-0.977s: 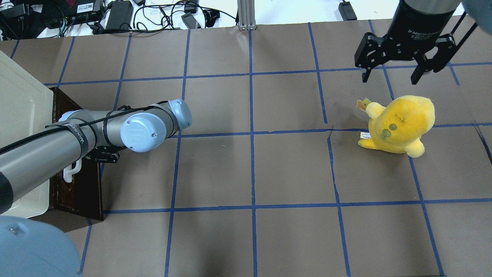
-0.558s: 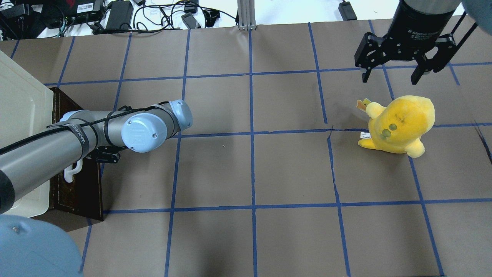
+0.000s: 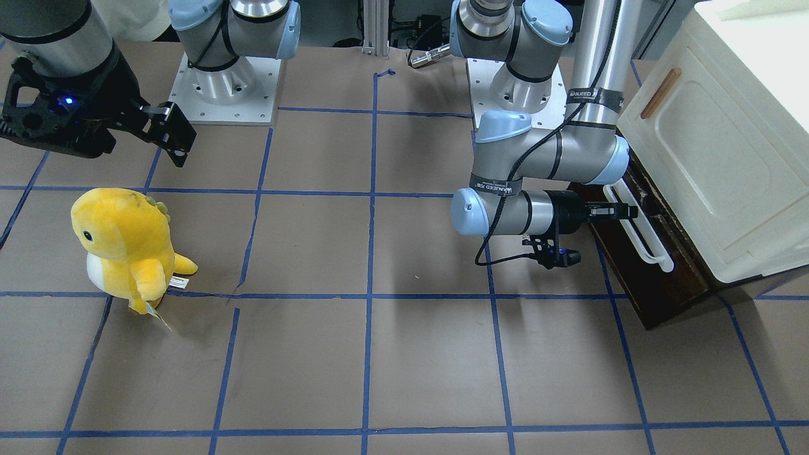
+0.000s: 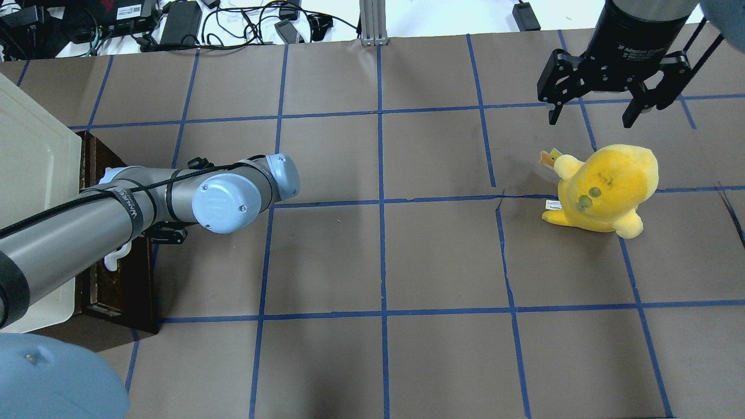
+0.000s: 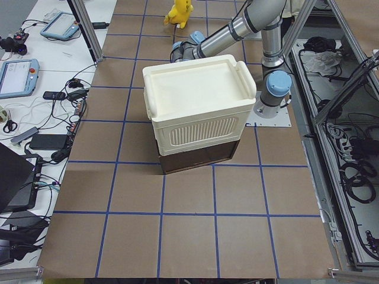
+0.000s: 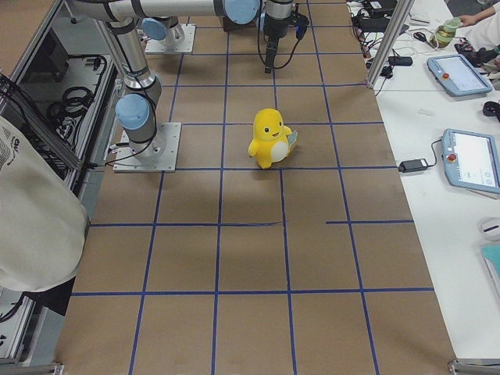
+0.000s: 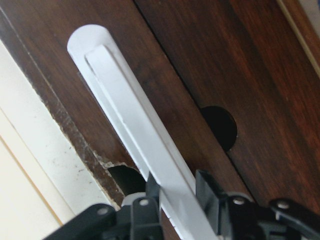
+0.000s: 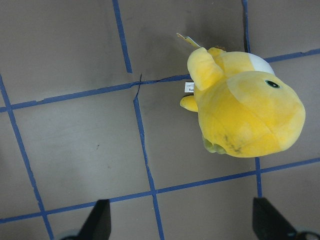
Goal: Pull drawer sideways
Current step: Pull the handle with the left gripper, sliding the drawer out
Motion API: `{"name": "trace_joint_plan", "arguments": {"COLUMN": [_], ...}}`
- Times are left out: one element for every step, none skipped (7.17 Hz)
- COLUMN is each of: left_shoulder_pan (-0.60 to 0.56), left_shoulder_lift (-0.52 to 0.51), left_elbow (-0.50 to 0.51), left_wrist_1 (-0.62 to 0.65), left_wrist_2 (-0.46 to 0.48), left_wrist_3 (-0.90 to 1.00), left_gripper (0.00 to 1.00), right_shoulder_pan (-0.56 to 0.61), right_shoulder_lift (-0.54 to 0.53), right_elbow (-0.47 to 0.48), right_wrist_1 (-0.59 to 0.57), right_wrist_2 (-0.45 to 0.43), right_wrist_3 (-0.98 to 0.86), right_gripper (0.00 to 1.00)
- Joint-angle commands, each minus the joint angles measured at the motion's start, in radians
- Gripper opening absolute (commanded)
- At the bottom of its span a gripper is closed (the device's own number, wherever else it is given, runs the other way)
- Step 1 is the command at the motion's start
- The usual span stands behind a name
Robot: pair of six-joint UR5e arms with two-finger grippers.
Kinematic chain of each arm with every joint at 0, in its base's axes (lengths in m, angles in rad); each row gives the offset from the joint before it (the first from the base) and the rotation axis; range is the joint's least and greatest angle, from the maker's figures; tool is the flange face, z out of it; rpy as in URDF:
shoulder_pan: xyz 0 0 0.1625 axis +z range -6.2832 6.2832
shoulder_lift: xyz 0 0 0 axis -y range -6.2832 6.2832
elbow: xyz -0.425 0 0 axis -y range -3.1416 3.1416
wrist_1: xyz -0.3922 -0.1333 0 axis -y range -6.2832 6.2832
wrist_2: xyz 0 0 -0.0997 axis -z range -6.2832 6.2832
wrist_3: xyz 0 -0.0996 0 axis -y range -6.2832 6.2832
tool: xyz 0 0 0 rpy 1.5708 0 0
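Left gripper [image 7: 177,186] clenched across the white bar handle [image 7: 125,115] of the drawer [image 3: 660,287], which sits under the cream cabinet [image 3: 714,158], front edge poking out. It comes in level, likely so the pull runs straight away from the cabinet. Right gripper [image 4: 590,119] spread wide, idle, far from the cabinet.

Table top: I see brown paper [image 4: 442,256] spread under the left claw [image 3: 626,210] and the right claw [image 4: 589,123], squared off with blue tape [image 4: 382,256].
Beyond both claws: a white bench [image 4: 442,14] runs along the far edge, with power bricks [image 4: 181,23] and black cables [image 4: 244,20].
Further along that bench: tablets [image 6: 471,160], well apart from the right claw.
Between the claws, at the far edge: an aluminium post [image 4: 372,23].
Light: even, from above; soft shadows on the paper.
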Motion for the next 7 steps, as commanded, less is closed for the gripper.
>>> {"name": "trace_joint_plan", "arguments": {"left_shoulder_pan": [-0.016,-0.025,-0.031,-0.038,-0.051,-0.061,-0.070], "left_shoulder_lift": [0.000,0.000,0.000,0.000,0.000,0.000,0.000], "left_elbow": [0.000,0.000,0.000,0.000,0.000,0.000,0.000], "left_wrist_1": [0.001,-0.001,0.000,0.001,0.001,0.002,0.005], "left_wrist_2": [-0.002,-0.002,-0.005,-0.005,-0.005,-0.005,-0.005], "left_wrist_3": [-0.002,-0.001,-0.002,-0.001,-0.001,0.003,0.006], "left_gripper": [0.13,0.13,0.13,0.13,0.13,0.13,0.13], "right_shoulder_pan": [0.001,0.001,0.001,0.001,-0.001,0.001,-0.001], "right_shoulder_lift": [0.000,0.000,0.000,0.000,0.000,0.000,0.000], "right_elbow": [0.000,0.000,0.000,0.000,0.000,0.000,0.000], "right_wrist_1": [0.000,0.000,0.000,0.000,0.000,0.000,0.000], "right_wrist_2": [0.000,0.000,0.000,0.000,0.000,0.000,0.000], "right_wrist_3": [0.000,0.000,0.000,0.000,0.000,0.000,0.000], "right_gripper": [1.00,1.00,1.00,1.00,1.00,1.00,1.00]}}
